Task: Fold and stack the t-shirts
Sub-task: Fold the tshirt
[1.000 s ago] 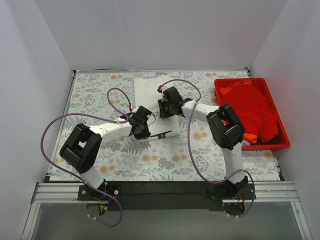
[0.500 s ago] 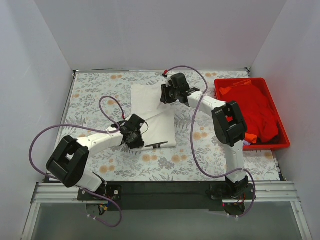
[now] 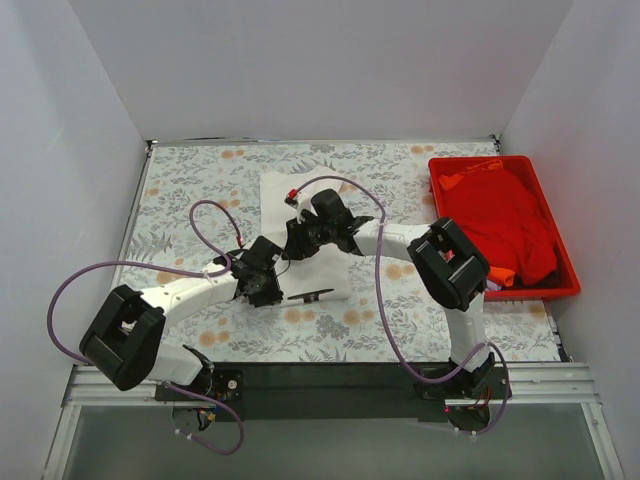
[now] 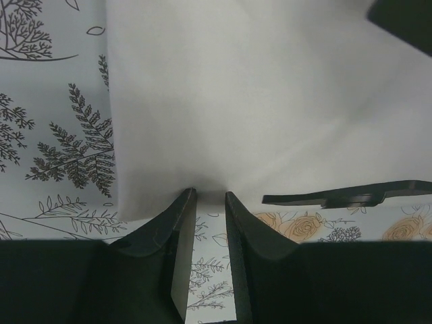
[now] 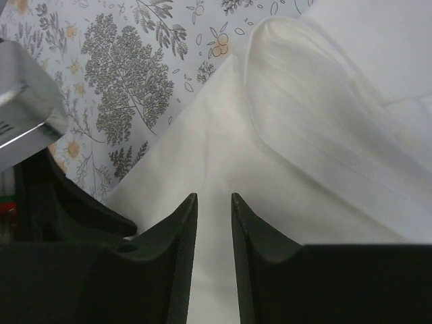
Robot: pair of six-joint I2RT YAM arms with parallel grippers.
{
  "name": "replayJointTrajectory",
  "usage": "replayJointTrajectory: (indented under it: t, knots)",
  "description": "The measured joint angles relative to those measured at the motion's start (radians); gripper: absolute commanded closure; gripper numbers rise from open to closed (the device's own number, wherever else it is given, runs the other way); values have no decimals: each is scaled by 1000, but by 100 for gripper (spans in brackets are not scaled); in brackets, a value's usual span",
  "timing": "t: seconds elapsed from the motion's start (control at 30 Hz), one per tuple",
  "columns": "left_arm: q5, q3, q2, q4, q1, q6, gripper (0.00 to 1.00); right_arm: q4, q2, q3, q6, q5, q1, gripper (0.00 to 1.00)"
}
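Observation:
The white t-shirt (image 3: 283, 196) lies folded flat on the tablecloth at mid-table. My left gripper (image 3: 270, 292) sits at its near-left corner. In the left wrist view the jaws (image 4: 210, 196) stand a narrow gap apart with only tablecloth between them, tips touching the shirt's (image 4: 236, 101) near edge. My right gripper (image 3: 298, 243) is low over the middle of the shirt. In the right wrist view its jaws (image 5: 214, 197) are slightly apart over the flat white cloth (image 5: 324, 121), pinching nothing I can see. The red t-shirt (image 3: 510, 225) lies bunched in the red tray (image 3: 530, 293).
A thin black strip (image 3: 310, 295) lies at the white shirt's near edge and also shows in the left wrist view (image 4: 344, 197). The floral tablecloth (image 3: 190, 190) covers the table. White walls enclose the left, back and right sides.
My right gripper swung from the shirt's far edge back to the near-left, over the middle of the shirt. My left gripper shifted slightly left along the near edge.

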Motion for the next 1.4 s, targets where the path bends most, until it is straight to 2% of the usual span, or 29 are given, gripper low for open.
replayJointTrajectory:
  t: [0.2,0.37,0.57,0.67,0.77,0.87,1.0,1.07,1.17,1.27,1.4]
  knots:
    - [4,-5,0,1,0,-5,76,23,142,72,16,-8,2,67]
    - [15,-19,-14,11,0,-10,76,23,219,201,11,1,-18,66]
    - [21,-41,-41,12,0,-21,76,13,328,420,29,30,-114,65]
    - [20,-42,-53,-1,0,-34,76,8,317,434,43,25,-172,64]
    - [8,-31,-77,-26,2,-39,76,1,246,362,61,6,-220,64]
    - [-6,10,-109,-36,20,-31,74,6,109,206,83,-40,-245,64]
    - [-3,83,-134,29,115,12,74,46,-71,1,111,-126,-255,64]
    - [14,117,-116,80,181,35,75,73,-112,-61,122,-157,-261,64]
    - [41,171,-24,164,264,72,79,98,-114,-116,140,-189,-268,64]
    - [67,247,138,227,324,101,83,114,-68,-127,161,-209,-288,65]
    - [76,317,334,277,375,115,84,136,18,-124,169,-215,-322,65]
